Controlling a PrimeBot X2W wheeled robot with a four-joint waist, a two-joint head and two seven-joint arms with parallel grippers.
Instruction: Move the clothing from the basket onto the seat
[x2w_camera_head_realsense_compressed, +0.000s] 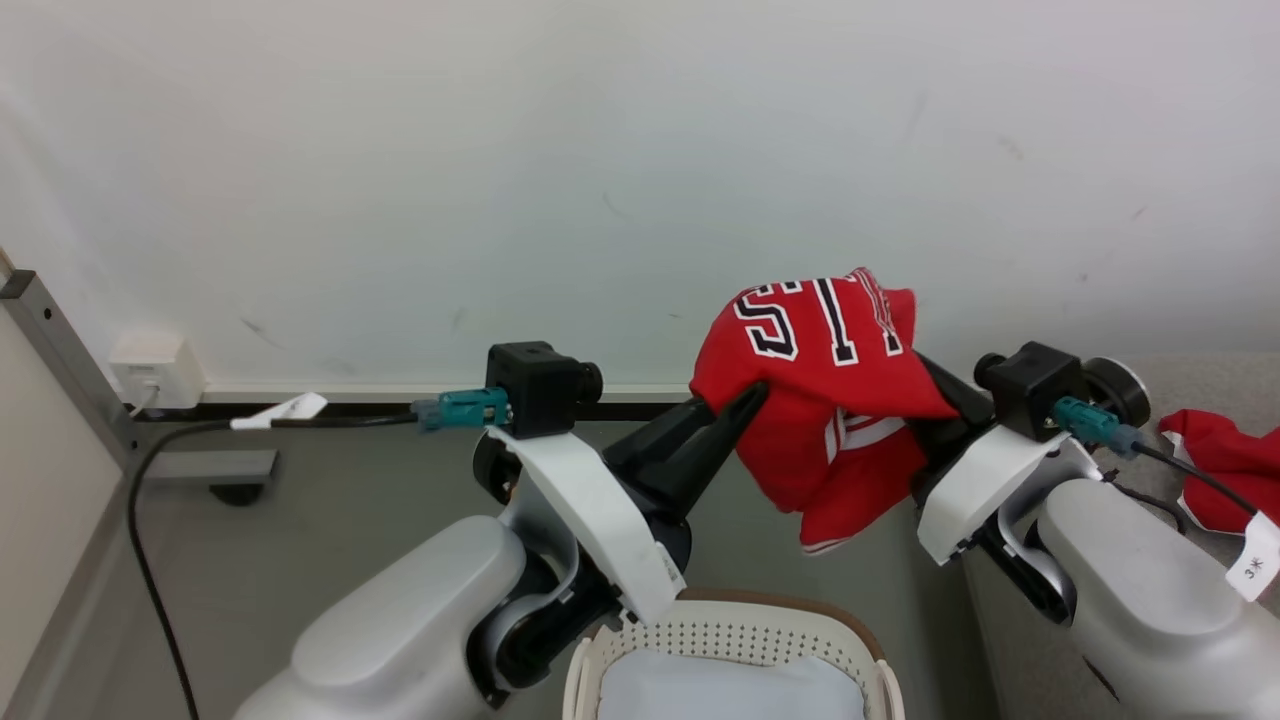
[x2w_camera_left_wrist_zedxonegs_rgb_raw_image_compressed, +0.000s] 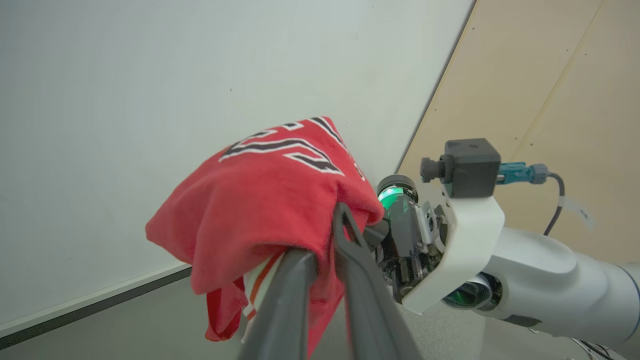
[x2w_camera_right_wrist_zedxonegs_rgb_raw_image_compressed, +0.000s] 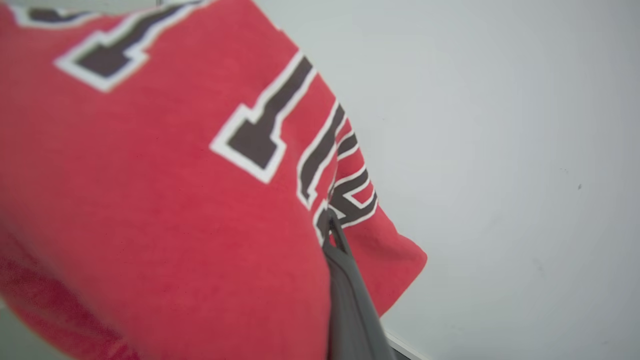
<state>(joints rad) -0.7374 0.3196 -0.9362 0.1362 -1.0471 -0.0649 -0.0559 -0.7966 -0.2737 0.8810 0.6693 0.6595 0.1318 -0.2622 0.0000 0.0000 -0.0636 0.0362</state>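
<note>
The clothing (x2w_camera_head_realsense_compressed: 825, 375), a bright red jersey with black-and-white block letters, hangs bunched in the air between my two grippers, above the far end of the basket. My left gripper (x2w_camera_head_realsense_compressed: 752, 395) is shut on its left side; in the left wrist view the jersey (x2w_camera_left_wrist_zedxonegs_rgb_raw_image_compressed: 265, 200) drapes over the left gripper (x2w_camera_left_wrist_zedxonegs_rgb_raw_image_compressed: 325, 235). My right gripper (x2w_camera_head_realsense_compressed: 925, 375) is shut on the right side, mostly under cloth; in the right wrist view a single finger (x2w_camera_right_wrist_zedxonegs_rgb_raw_image_compressed: 345, 280) shows beside the jersey (x2w_camera_right_wrist_zedxonegs_rgb_raw_image_compressed: 150, 200). The basket (x2w_camera_head_realsense_compressed: 740, 603) sits at the bottom. The seat (x2w_camera_head_realsense_compressed: 1200, 375) lies at the right.
A plain white pad (x2w_camera_head_realsense_compressed: 730, 690) lies in the basket. A second red garment (x2w_camera_head_realsense_compressed: 1225, 460) rests on the seat. A white wall stands close ahead, with a socket box (x2w_camera_head_realsense_compressed: 155, 370), a black cable (x2w_camera_head_realsense_compressed: 140, 540) and a metal frame (x2w_camera_head_realsense_compressed: 70, 350) at the left.
</note>
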